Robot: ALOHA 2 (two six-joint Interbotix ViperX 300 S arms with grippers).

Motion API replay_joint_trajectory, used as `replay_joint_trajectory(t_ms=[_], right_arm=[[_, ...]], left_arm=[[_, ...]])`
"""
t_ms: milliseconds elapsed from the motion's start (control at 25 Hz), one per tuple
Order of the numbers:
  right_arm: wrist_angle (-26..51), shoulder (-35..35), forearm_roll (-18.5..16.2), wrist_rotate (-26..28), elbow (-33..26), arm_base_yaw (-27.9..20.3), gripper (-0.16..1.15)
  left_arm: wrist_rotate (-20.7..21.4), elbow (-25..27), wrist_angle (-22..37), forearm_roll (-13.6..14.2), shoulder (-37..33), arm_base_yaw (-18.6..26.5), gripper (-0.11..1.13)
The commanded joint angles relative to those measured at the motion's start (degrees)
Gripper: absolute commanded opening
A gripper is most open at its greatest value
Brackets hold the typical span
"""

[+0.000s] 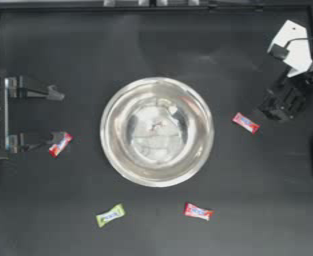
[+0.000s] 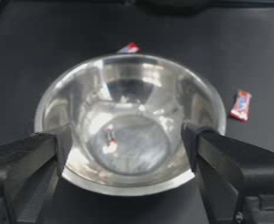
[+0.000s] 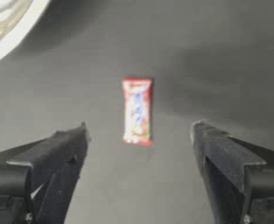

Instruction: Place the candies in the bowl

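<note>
The steel bowl [image 1: 108, 131] stands mid-table, and it is empty. My left gripper [image 1: 55, 116] is open at the left, facing the bowl [image 2: 127, 59], and a red candy [image 1: 60, 144] lies against its nearer fingertip. On the right, my right gripper [image 1: 273, 109] hangs open just above another red candy [image 1: 245, 122], which lies ahead of and between the jaws [image 3: 137, 110]. A third red candy [image 1: 198, 211] and a yellow-green candy [image 1: 110, 215] lie on the table in front of the bowl.
A white card-like piece [image 1: 293, 42] sits by the right arm at the back right. The bowl's rim [image 3: 10, 36] lies close to the right gripper [image 3: 139, 131]. Dark bare table surrounds the bowl.
</note>
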Motion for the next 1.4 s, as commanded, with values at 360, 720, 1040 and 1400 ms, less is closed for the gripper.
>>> replay_joint_trajectory(t_ms=[360, 720, 1040, 1400], right_arm=[[-6.24, 10.11, -5.98, 7.91, -0.09, 8.44, 0.99], [-6.86, 14.5, -13.71, 16.79, 0.0, 13.1, 0.99], [-7.21, 18.54, -17.4, 19.25, -0.35, 13.45, 0.99], [-9.14, 20.39, -17.49, 19.25, 0.0, 12.66, 0.99]], left_arm=[[-0.44, -0.53, -0.62, -0.18, 0.18, 0.09, 1.02], [-0.53, -0.09, -0.62, -0.09, -1.41, 0.09, 1.02], [-0.88, 0.0, -0.35, -0.18, -1.93, 0.09, 1.02], [-0.97, -0.18, -0.18, -0.26, -1.93, 0.09, 1.02]])
